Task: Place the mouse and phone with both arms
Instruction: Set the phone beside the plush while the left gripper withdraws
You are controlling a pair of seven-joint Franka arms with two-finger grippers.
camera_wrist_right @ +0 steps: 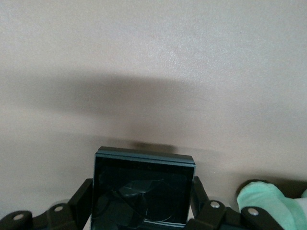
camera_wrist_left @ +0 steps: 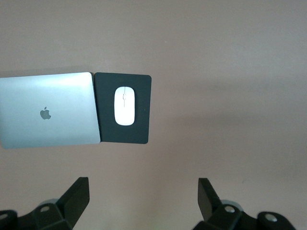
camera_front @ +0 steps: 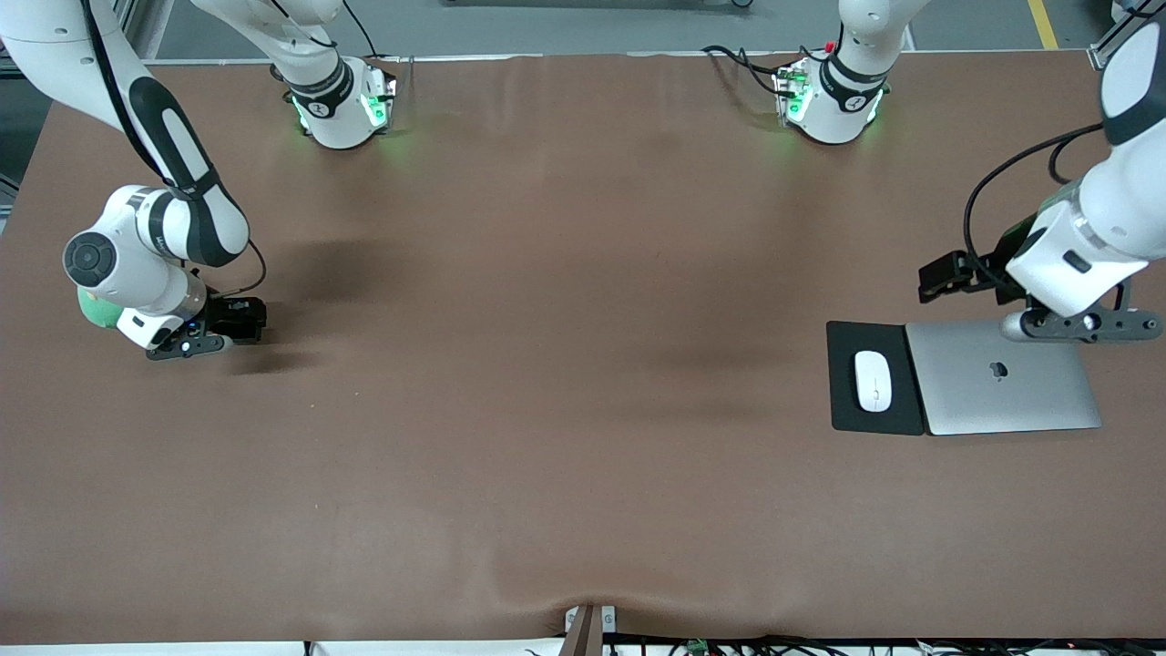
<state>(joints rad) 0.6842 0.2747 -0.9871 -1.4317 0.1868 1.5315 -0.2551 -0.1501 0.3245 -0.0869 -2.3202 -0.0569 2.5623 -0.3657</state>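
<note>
The white mouse (camera_front: 873, 381) lies on a matte black pad (camera_front: 847, 412) at the left arm's end of the table; it also shows in the left wrist view (camera_wrist_left: 124, 106). My left gripper (camera_front: 936, 279) hangs open and empty over bare table beside the pad, its jaws wide apart in its wrist view (camera_wrist_left: 144, 194). My right gripper (camera_front: 244, 320) is shut on the black glossy phone (camera_wrist_right: 143, 201), one finger on each side, and holds it a little above the table at the right arm's end.
A closed silver laptop (camera_front: 1002, 383) lies against the pad, also in the left wrist view (camera_wrist_left: 48, 112). A pale green thing (camera_wrist_right: 268, 203) shows by the right wrist. The brown table (camera_front: 565, 364) spreads between the two arms.
</note>
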